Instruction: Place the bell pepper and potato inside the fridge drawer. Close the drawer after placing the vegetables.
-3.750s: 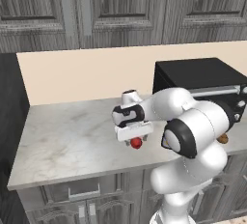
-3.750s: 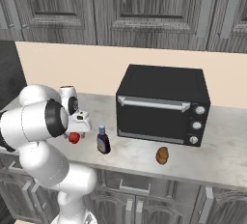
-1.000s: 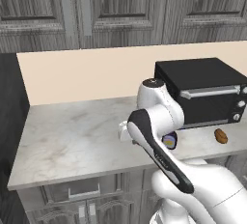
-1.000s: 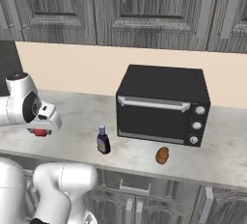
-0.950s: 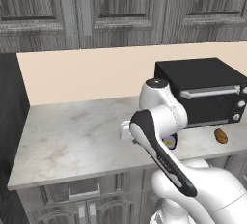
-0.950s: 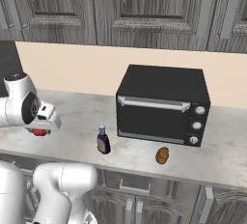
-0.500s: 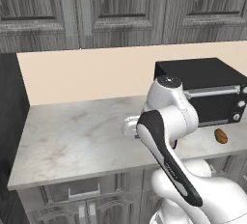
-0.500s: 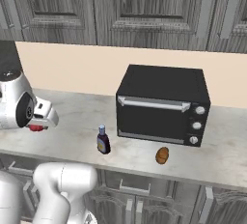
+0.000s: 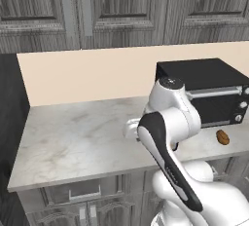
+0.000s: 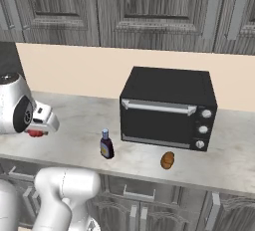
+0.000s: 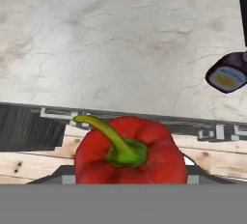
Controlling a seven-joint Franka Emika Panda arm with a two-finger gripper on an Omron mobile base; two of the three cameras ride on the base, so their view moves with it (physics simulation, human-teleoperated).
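From the left base view, the arm's own bulk hid the gripper. In the right base view the gripper [image 10: 36, 133] was mostly visible, a sliver of bell pepper [image 10: 35, 134] beneath it, potato [image 10: 168, 160] well apart on the marble counter [image 10: 74, 125]. In the hand view the gripper clasped the pepper above the counter's edge, fingertips hidden.

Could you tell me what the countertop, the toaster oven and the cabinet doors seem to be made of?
The countertop looks like polished marble or a stone imitation: pale grey with fine darker veins and a soft sheen. The toaster oven looks like matte black painted metal, with a pale, probably metal handle and knobs. The cabinet doors look like grey-stained wood, showing streaky vertical grain.
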